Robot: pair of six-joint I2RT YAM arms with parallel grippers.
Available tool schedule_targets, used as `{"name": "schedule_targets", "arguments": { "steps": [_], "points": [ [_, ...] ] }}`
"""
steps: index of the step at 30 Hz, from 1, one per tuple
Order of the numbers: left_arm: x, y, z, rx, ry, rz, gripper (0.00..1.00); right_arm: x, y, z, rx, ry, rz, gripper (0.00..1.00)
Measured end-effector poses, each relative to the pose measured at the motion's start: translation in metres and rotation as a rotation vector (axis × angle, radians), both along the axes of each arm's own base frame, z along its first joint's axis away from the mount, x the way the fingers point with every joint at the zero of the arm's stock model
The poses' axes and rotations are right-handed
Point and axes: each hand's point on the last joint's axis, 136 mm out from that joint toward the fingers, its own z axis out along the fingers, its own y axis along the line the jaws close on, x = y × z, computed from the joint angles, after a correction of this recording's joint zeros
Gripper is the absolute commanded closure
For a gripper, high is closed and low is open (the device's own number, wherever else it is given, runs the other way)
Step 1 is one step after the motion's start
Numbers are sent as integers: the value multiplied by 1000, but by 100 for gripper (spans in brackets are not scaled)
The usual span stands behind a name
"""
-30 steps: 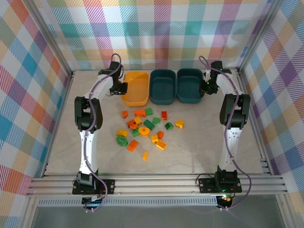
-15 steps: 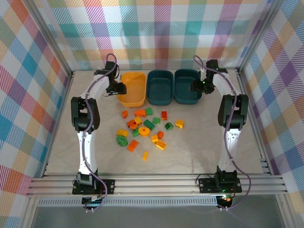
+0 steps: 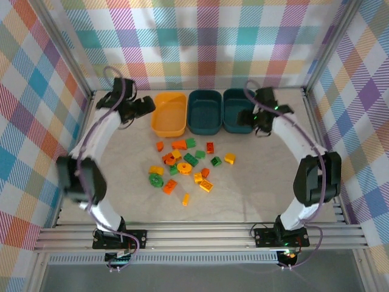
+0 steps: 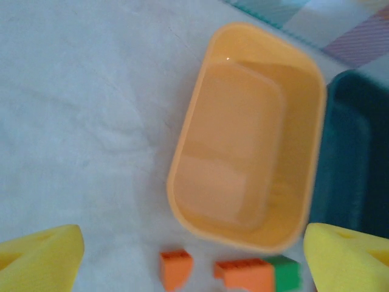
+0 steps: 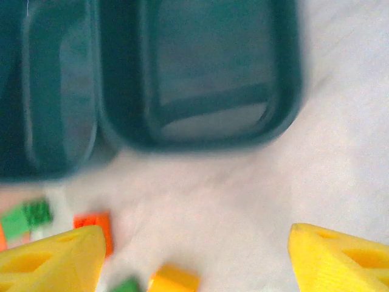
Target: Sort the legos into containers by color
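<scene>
Noted left tool [image 3: 141, 106] released, yellow fingers [image 4: 42, 261] spread wide, nothing between them. Found it hanging above the worktop [image 3: 255, 182], just left of the yellow-orange tub [image 3: 170, 115].

Noted right tool [image 3: 248, 117] likewise released and empty, over the near edge of the right teal tub [image 3: 236, 104].

Counted three tubs side by side in a row at the far side: yellow-orange, middle teal tub [image 3: 204, 112], right teal. Saw all three empty.

Found legos [image 3: 184, 167] scattered loose mid-worktop, on the near side of the tubs, with orange, green and yellow mixed. Spotted an orange brick [image 4: 176, 267] and an orange-and-green pair [image 4: 261, 274] nearest the yellow-orange tub, apart from its wall.
</scene>
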Motion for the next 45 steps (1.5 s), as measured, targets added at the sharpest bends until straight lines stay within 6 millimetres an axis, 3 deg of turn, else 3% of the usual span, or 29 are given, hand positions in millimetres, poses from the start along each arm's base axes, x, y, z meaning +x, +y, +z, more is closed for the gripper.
{"name": "schedule_targets", "arguments": {
  "steps": [2,5,9,12,17,21,26,29,33,35,38,41,43,45],
  "points": [
    [-38,4,2,-81,-62,69,3,-31,28,-31,3,77,40,19],
    [-94,8,-32,-162,-58,139,2,-65,48,-68,-14,191,59,19],
    [-162,14,-99,-202,54,196,0,-70,54,-87,-20,245,37,18],
    [-188,17,-107,-232,18,208,0,-69,52,-94,-34,261,20,20],
    [-187,17,-84,-273,-96,205,0,-62,56,-105,-40,286,5,25],
    [-176,12,-90,-264,-33,188,0,-63,53,-116,-59,314,-16,30],
    [-162,-1,-100,-274,49,139,0,-64,51,-128,-71,340,-39,51],
    [-160,-5,-103,-278,69,114,0,-63,50,-126,-76,339,-50,62],
    [-160,-9,-101,-287,70,95,0,-60,51,-120,-81,324,-48,65],
    [-160,-11,-100,-296,71,87,0,-60,49,-111,-89,313,-47,66],
    [-157,-19,-98,-330,72,57,0,-43,49,-80,-107,245,-35,66],
    [-152,-37,-97,-385,81,-8,0,-4,53,-32,-79,115,-26,66],
    [-148,-59,-95,-435,104,-92,0,28,48,0,-50,28,-39,66],
    [-148,-85,-92,-470,140,-188,0,66,37,19,-36,-34,-64,66]
  ]
}}
